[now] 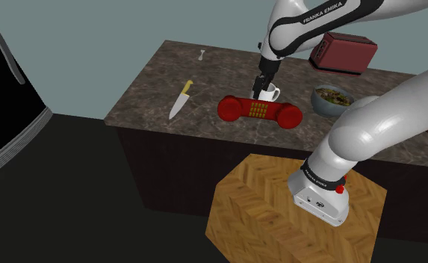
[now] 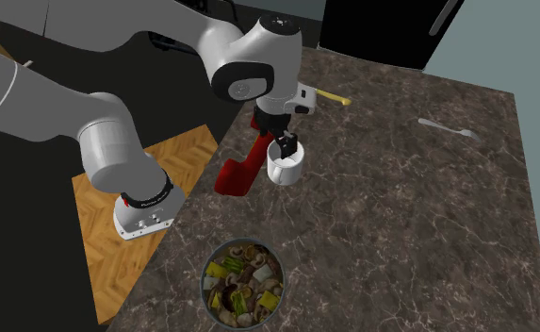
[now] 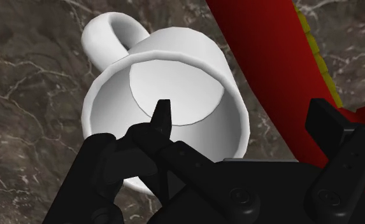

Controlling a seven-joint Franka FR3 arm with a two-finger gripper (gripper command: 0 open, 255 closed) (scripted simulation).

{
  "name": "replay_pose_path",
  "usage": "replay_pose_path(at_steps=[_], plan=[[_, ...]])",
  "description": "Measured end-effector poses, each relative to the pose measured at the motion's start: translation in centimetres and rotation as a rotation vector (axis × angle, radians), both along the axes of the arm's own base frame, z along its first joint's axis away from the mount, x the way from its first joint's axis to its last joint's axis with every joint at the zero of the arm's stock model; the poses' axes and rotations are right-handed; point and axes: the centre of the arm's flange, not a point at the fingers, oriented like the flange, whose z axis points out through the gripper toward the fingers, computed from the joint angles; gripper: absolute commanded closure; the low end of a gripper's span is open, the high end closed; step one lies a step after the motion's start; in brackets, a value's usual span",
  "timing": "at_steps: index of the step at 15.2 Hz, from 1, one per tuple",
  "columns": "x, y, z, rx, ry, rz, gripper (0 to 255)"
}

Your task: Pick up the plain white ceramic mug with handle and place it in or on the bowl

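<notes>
Gripper (image 3: 244, 108) wide open, straddling the rim of the upright white mug (image 3: 168, 89): one finger inside, the other outside, wall not clasped. Red handset (image 3: 270, 57) crowds the outer finger, toward the counter (image 2: 418, 236) edge. Open stone past the mug's handle. Arm (image 1: 320, 13) reads "FRANKA EMIKA".

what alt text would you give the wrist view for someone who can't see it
A white mug with a handle stands on a dark marbled counter, seen from above. The open black gripper straddles its rim, one finger inside and the other outside, next to a red telephone handset.
</notes>
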Motion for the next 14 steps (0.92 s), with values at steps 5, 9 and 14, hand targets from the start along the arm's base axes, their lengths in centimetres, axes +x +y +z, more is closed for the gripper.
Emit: replay_pose_path(at_steps=[5,9,14], plan=[[0.03,0.01,0.03,0.000,-0.002,0.000,255],[0.02,0.02,0.02,0.000,-0.001,0.000,255],[0.01,0.02,0.26,0.000,-0.001,0.000,255]])
